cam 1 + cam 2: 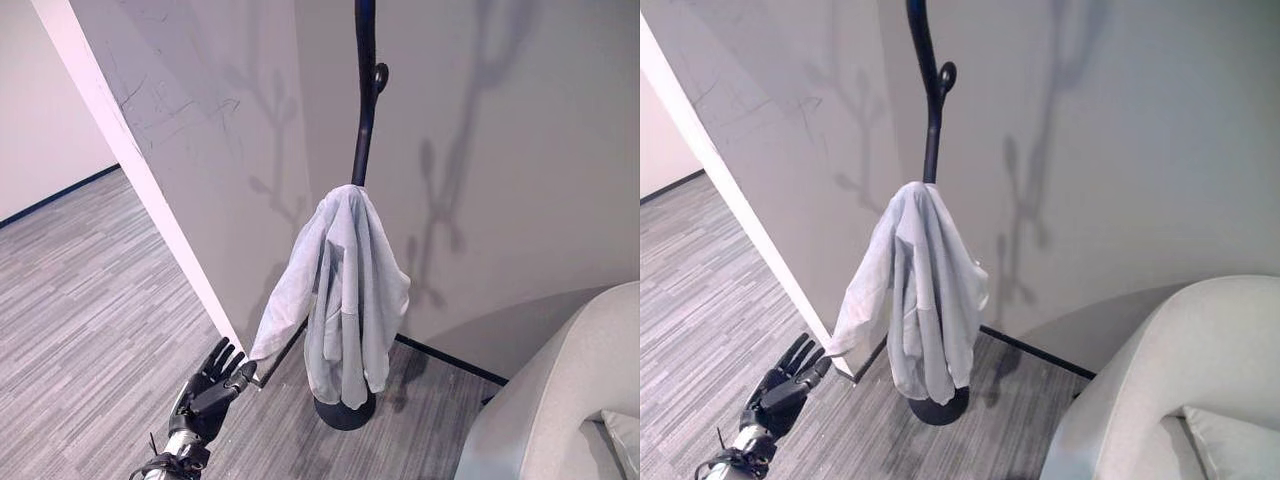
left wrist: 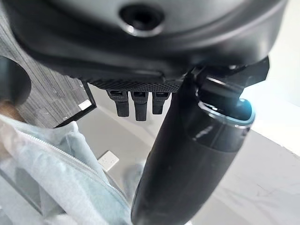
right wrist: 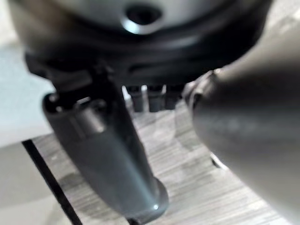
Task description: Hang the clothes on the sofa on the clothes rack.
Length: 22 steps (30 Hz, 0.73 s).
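Note:
A pale blue garment [image 1: 340, 290] hangs draped over a hook of the black clothes rack [image 1: 364, 110], reaching down almost to the rack's round base [image 1: 345, 412]. My left hand [image 1: 205, 390] is raised at the lower left, fingers straight and spread, just beside the garment's lowest left corner; I cannot tell whether it touches. In the left wrist view the hand [image 2: 187, 154] holds nothing, and the garment [image 2: 56, 178] with its zip lies past it. My right hand [image 3: 103, 150] has straight fingers over grey floor and holds nothing.
A white partition wall [image 1: 170, 180] ends right behind the left hand and next to the rack. A light grey sofa [image 1: 560, 400] with a cushion [image 1: 1235, 440] fills the lower right. Grey carpet floor [image 1: 80, 300] stretches away to the left.

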Motion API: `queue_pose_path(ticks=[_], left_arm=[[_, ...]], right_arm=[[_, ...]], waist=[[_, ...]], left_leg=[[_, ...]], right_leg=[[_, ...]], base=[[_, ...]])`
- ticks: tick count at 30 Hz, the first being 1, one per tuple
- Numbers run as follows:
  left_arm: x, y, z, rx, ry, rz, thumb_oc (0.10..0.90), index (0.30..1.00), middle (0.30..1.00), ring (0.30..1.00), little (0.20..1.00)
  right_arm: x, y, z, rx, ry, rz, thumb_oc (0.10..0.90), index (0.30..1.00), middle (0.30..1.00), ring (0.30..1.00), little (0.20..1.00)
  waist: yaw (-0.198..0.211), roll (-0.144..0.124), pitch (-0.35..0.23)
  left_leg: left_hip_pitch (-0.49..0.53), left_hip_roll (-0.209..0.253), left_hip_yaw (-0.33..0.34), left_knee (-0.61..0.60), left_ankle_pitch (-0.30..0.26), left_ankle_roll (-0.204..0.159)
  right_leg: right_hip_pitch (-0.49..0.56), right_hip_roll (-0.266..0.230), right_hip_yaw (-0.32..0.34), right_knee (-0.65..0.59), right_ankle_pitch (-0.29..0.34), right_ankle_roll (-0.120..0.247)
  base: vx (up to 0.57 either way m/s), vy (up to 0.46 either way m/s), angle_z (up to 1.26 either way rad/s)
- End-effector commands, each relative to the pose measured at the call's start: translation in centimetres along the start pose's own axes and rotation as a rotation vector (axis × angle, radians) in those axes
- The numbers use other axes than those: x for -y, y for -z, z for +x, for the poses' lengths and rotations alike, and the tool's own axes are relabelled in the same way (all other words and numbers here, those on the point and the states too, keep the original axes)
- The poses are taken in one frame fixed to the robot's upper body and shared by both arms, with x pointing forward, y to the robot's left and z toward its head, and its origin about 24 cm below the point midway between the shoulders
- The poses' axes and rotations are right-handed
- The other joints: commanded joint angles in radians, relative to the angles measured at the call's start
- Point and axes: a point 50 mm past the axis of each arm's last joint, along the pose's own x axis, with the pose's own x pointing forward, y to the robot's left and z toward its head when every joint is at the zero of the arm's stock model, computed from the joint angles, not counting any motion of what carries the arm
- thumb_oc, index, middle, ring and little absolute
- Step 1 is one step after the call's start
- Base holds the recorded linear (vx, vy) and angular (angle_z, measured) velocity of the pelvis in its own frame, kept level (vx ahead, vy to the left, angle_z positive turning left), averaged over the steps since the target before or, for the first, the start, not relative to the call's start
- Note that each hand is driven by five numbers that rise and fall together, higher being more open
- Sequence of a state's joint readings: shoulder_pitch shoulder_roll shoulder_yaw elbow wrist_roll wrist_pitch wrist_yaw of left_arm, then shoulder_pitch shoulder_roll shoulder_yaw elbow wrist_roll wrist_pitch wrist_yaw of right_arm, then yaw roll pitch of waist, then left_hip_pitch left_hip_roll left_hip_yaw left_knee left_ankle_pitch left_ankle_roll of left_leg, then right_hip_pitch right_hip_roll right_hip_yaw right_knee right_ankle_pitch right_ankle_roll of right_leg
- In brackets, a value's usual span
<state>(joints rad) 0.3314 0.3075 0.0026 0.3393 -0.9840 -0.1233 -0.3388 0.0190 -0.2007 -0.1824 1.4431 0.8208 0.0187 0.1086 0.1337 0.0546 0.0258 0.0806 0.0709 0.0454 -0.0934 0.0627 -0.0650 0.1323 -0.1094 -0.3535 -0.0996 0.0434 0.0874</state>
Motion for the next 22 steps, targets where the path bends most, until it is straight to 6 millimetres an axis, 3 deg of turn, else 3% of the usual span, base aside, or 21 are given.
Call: queue_pose_path(ticks=[1, 7, 8, 10, 12, 13, 17, 20, 22], left_arm=[[2.4, -2.6, 1.8, 0.157, 0.2, -0.184, 0.8, 0.9, 0.9, 0.9, 0.9], [3.1, -0.3, 1.7, 0.12, 0.213, -0.365, 0.8, 0.9, 0.9, 0.9, 0.9], [1.8, 2.4, 1.0, 0.072, 0.095, -0.485, 0.8, 0.9, 0.9, 0.9, 0.9], [1.0, 2.9, 0.8, 0.078, 0.029, -0.499, 0.8, 0.9, 0.9, 0.9, 0.9], [-5.2, 6.9, -2.4, 0.015, -0.497, -0.561, 0.8, 0.9, 0.9, 0.9, 0.9], [-5.2, 6.8, -2.3, 0.016, -0.495, -0.562, 0.8, 0.9, 0.9, 0.9, 0.9], [-9.3, 10.0, -7.9, -0.216, -0.902, -0.411, 0.8, 0.9, 0.9, 0.9, 0.9], [-10.1, 11.4, -11.3, -0.369, -1.058, -0.366, 0.8, 0.9, 0.9, 0.9, 0.9], [-10.1, 11.7, -11.7, -0.415, -1.078, -0.331, 0.8, 0.9, 0.9, 0.9, 0.9]], right_arm=[[-1.6, -0.9, 0.1, 0.019, -0.056, -0.082, 0.8, 0.9, 0.9, 0.9, 0.9], [-1.0, -0.4, 0.1, -0.007, -0.036, -0.119, 0.8, 0.9, 0.9, 0.9, 0.9], [-1.0, -0.5, 0.1, -0.017, -0.018, -0.143, 0.8, 0.9, 0.9, 0.9, 0.9], [-1.0, -0.5, 0.1, -0.018, -0.015, -0.134, 0.8, 0.9, 0.9, 0.9, 0.9], [-2.0, -1.3, 0.2, 0.01, -0.009, -0.137, 0.8, 0.9, 0.9, 0.9, 0.9], [-2.1, -1.4, 0.2, 0.011, -0.01, -0.137, 0.8, 0.9, 0.9, 0.9, 0.9], [-3.4, -1.8, 0.3, 0.041, -0.029, -0.172, 0.8, 0.9, 0.9, 0.9, 0.9], [-3.3, -0.6, 0.3, 0.012, -0.034, -0.183, 0.8, 0.9, 0.9, 0.9, 0.9], [-3.1, -0.2, 0.3, 0.0, -0.03, -0.192, 0.8, 0.9, 0.9, 0.9, 0.9]], waist=[[0.017, -0.054, -0.023], [0.023, -0.058, -0.024], [0.028, -0.061, -0.024], [0.029, -0.062, -0.024], [0.033, -0.061, -0.021], [0.031, -0.063, -0.021], [0.013, -0.066, -0.02], [-0.001, -0.073, -0.027], [-0.008, -0.078, -0.033]], left_leg=[[-0.049, 0.043, -0.023, 0.006, -0.025, -0.044], [-0.048, 0.042, -0.025, 0.006, -0.028, -0.041], [-0.049, 0.041, -0.029, 0.006, -0.027, -0.038], [-0.049, 0.041, -0.03, 0.006, -0.027, -0.037], [-0.045, 0.044, -0.033, 0.006, -0.03, -0.037], [-0.049, 0.042, -0.035, 0.006, -0.026, -0.036], [-0.049, 0.042, -0.036, 0.006, -0.028, -0.036], [-0.046, 0.043, -0.03, 0.006, -0.031, -0.038], [-0.045, 0.043, -0.028, 0.006, -0.032, -0.038]], right_leg=[[0.005, -0.075, -0.027, 0.012, -0.014, 0.055], [0.006, -0.076, -0.03, 0.012, -0.015, 0.056], [0.007, -0.075, -0.035, 0.012, -0.015, 0.055], [0.007, -0.074, -0.035, 0.012, -0.016, 0.054], [0.008, -0.07, -0.032, 0.014, -0.023, 0.051], [0.005, -0.071, -0.033, 0.012, -0.019, 0.051], [-0.001, -0.069, -0.029, 0.015, -0.022, 0.047], [-0.002, -0.068, -0.026, 0.014, -0.024, 0.046], [-0.002, -0.069, -0.023, 0.013, -0.023, 0.047]], base=[[0.0, 0.0, 0.0], [0.0, 0.0, 0.0], [0.0, 0.0, 0.0], [0.0, 0.0, 0.0], [0.01, -0.004, 0.02], [0.0, 0.0, 0.0], [0.01, 0.006, 0.04], [0.02, 0.009, 0.13], [0.01, 0.001, 0.04]])
